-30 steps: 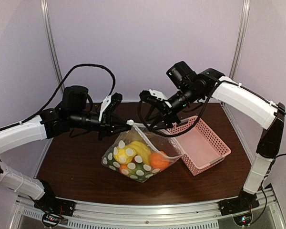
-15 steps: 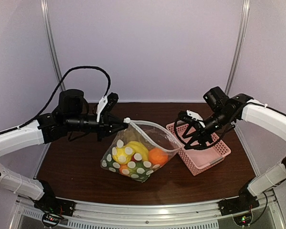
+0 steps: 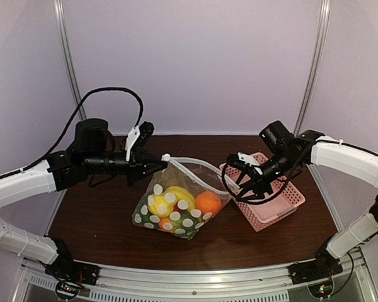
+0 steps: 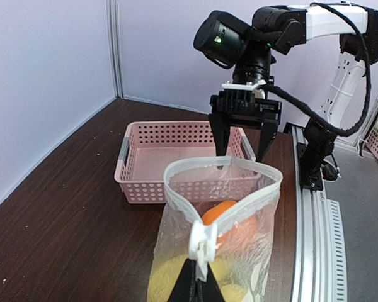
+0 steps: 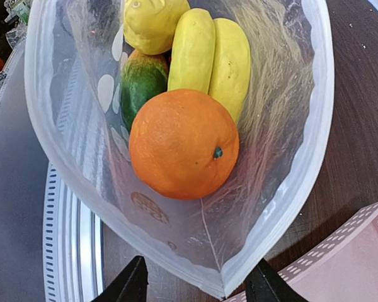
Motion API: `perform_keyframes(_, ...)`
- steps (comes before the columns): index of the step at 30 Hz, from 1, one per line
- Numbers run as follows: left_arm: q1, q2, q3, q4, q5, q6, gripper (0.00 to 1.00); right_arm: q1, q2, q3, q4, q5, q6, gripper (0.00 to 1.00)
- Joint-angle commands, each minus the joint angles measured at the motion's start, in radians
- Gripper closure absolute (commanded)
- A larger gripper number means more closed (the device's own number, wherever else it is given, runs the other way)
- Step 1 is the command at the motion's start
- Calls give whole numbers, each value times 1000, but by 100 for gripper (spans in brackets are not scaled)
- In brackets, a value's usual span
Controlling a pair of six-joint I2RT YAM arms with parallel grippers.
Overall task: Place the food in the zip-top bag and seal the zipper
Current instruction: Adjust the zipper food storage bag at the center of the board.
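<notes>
Two grippers at the zip-top bag [image 3: 176,211], one pinching, one spread.
The left gripper [image 3: 156,165] is clamped tight on the white slider tab [image 4: 201,242] of the zipper [image 4: 176,189], holding the bag's mouth up and agape over the table [image 3: 101,226]. The right gripper [image 4: 241,151] has its fingers spread, gripping nothing, at the mouth's opposite end beside the pink basket [image 3: 277,201]. Inside lie the orange [image 5: 183,145], bananas [image 5: 211,56], lemon [image 5: 152,22] and a green vegetable [image 5: 138,82].

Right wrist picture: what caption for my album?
Toy orange, bananas, lemon and green vegetable inside the open zip-top bag.
</notes>
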Motion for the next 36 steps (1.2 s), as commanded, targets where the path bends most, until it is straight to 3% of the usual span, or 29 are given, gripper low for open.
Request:
perform_keyframes(1, -5, -28, -15, 58, -17, -13, 100, 8, 52, 34, 39, -4, 28, 49)
perform_keyframes(7, -5, -45, -21, 41, -38, -12, 100, 8, 71, 42, 54, -1, 38, 62)
perform_keyframes(20, -5, -51, -21, 13, -89, 3, 100, 6, 47, 68, 48, 7, 45, 100)
perform_keyframes(36, 14, -150, -129, 122, -159, -34, 100, -63, -7, 136, -93, 81, -81, 100)
